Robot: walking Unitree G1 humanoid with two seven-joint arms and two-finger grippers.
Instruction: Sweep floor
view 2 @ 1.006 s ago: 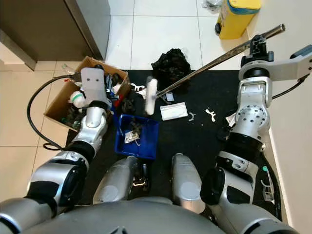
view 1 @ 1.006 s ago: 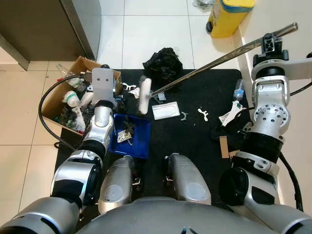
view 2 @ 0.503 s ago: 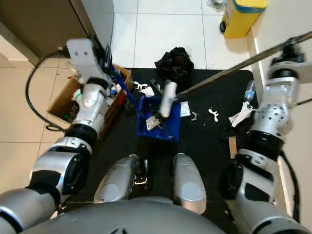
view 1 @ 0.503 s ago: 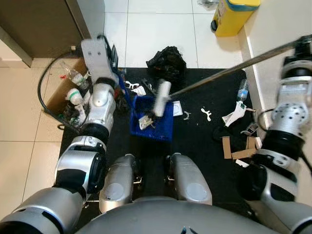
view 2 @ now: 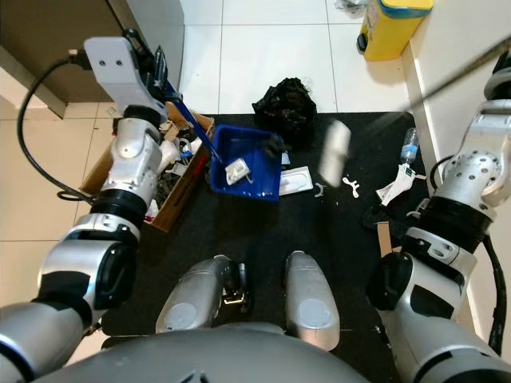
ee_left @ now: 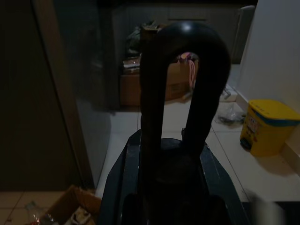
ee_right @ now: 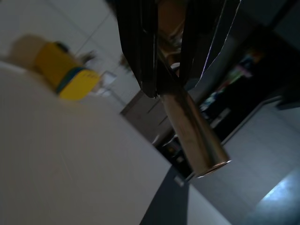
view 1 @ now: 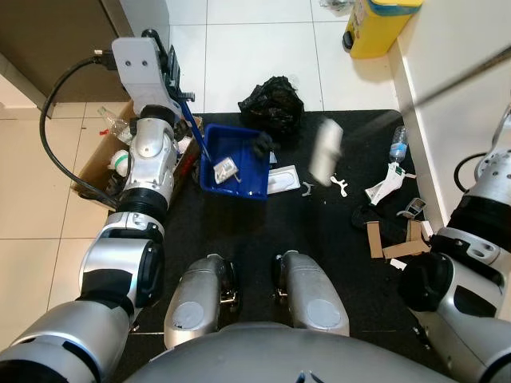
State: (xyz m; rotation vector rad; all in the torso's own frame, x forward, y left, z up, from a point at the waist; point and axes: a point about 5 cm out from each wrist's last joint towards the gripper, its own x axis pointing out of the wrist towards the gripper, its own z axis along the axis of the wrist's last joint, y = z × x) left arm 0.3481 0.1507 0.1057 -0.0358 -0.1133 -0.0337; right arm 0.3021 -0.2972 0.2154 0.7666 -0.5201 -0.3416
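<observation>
Sweep step, between strokes over the black mat (view 1: 263, 231). Left gripper (ee_left: 180, 61) closed, fingers held apart by the handle between them; from head view seems to hold the blue handle of the dustpan (view 1: 234, 162), but contact itself hidden behind the wrist. Dustpan tilted up, just beside the cardboard box (view 1: 96, 171), with white scraps and a dark lump inside. Right gripper (ee_right: 171, 70) clamped on the metal broom handle (ee_right: 187, 131). Broom head (view 1: 325, 149) blurred, lifted above the mat, apart from the dustpan, near the white scraps (view 1: 339, 185).

Still to collect on right side of mat: white paper (view 1: 283, 179), crumpled wrapper (view 1: 387, 182), bottle (view 1: 398, 145), brown cardboard strips (view 1: 391, 243). Black bag (view 1: 271, 102) at far edge of mat, touching nothing of the tools.

To do well, probably:
- bring broom head down flat behind the scraps, w/ short strokes toward dustpan;
- put dustpan lip back flat on mat before pushing, otherwise scraps slide under it;
- keep dustpan level enough so contents do not fall out;
- take light pieces first, bottle may roll away.
</observation>
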